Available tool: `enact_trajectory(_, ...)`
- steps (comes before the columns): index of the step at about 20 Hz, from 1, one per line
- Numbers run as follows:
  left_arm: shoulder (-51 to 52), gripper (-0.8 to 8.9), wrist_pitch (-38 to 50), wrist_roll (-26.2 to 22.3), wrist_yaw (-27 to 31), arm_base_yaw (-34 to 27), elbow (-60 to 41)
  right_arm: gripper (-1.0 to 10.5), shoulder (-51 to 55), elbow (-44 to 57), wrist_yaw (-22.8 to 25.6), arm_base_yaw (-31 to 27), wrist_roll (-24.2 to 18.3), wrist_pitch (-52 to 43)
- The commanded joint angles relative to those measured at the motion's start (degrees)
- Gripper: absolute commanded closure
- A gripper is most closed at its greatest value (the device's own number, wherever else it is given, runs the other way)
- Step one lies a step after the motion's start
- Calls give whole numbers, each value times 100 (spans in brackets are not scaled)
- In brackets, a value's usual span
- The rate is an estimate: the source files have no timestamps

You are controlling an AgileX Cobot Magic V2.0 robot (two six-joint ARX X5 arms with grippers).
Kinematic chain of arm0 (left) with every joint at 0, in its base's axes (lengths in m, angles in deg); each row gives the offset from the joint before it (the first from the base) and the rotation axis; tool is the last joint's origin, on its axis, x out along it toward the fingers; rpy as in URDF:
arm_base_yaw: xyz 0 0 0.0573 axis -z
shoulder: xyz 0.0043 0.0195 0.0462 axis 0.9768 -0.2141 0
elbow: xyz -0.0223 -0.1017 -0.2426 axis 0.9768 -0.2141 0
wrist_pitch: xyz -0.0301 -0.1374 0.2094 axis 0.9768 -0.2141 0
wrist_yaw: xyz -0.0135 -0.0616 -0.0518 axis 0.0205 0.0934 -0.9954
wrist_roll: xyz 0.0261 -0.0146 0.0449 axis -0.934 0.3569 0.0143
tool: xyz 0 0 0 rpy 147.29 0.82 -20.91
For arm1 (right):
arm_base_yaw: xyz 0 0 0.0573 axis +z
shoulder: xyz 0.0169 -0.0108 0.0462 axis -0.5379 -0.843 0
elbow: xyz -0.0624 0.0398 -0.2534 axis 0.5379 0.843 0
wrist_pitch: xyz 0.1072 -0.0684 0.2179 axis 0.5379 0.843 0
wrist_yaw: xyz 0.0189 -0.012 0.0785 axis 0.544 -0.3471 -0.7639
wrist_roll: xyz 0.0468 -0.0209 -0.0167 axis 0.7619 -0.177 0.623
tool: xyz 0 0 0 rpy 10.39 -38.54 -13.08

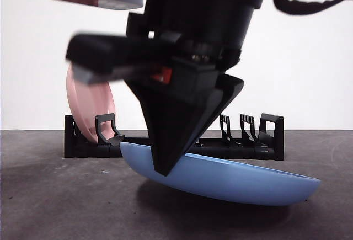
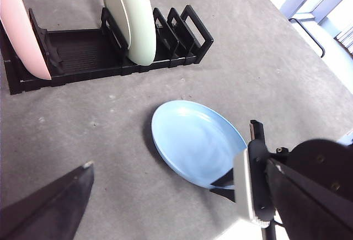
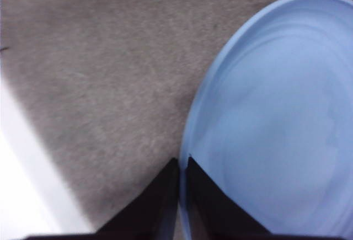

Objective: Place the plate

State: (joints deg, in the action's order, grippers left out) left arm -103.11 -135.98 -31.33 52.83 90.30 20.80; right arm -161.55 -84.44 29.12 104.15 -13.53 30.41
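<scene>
Grey matte table (image 1: 55, 196) under a white wall fills the front view; the blue plate (image 1: 231, 182) tilts, near edge raised, rack (image 1: 265, 140) behind at 12 o'clock, so placing seems nearly done. From the left wrist, the left gripper (image 2: 165, 207) hangs wide open and empty; pink plate (image 2: 19, 30) and pale green plate (image 2: 135, 19) stand slotted. From the right wrist, the right gripper (image 3: 181, 196) pinches the blue plate's rim.

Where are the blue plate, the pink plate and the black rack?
blue plate (image 2: 196, 140): left wrist view, middle of its inside.
pink plate (image 2: 19, 30): left wrist view, its curved back.
black rack (image 2: 83, 52): left wrist view, its ribbed floor.
</scene>
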Motion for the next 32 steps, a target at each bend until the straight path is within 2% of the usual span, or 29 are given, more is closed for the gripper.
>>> enact_trajectory(1,-42,315,61,-79,9,22,103,936,-199,-31,107,142,37,-116)
enact_trajectory(5,-42,315,63,-81,9,22,103,924,-251,-31,101,249,44,-240)
enact_trajectory(6,-39,315,63,-81,9,20,103,884,-251,-31,98,278,59,-282)
enact_trajectory(9,-42,315,63,-76,9,22,103,638,-243,-31,11,289,361,-293)
enact_trajectory(11,-39,315,61,-76,11,20,103,561,-144,-52,-293,271,551,-254)
enact_trajectory(16,-74,315,90,-76,11,22,103,557,656,-348,-1231,48,815,302)
enact_trajectory(21,-221,315,232,-9,9,22,103,557,1996,-374,-2341,-601,990,286)
enact_trajectory(24,-365,315,232,-7,9,22,103,557,2830,-374,-2616,-1246,1027,302)
enact_trajectory(27,-570,319,234,57,50,46,103,551,3648,-374,-2610,-1915,1003,568)
enact_trajectory(32,-1250,323,332,201,136,275,103,506,4658,-374,-2529,-2546,1097,1193)
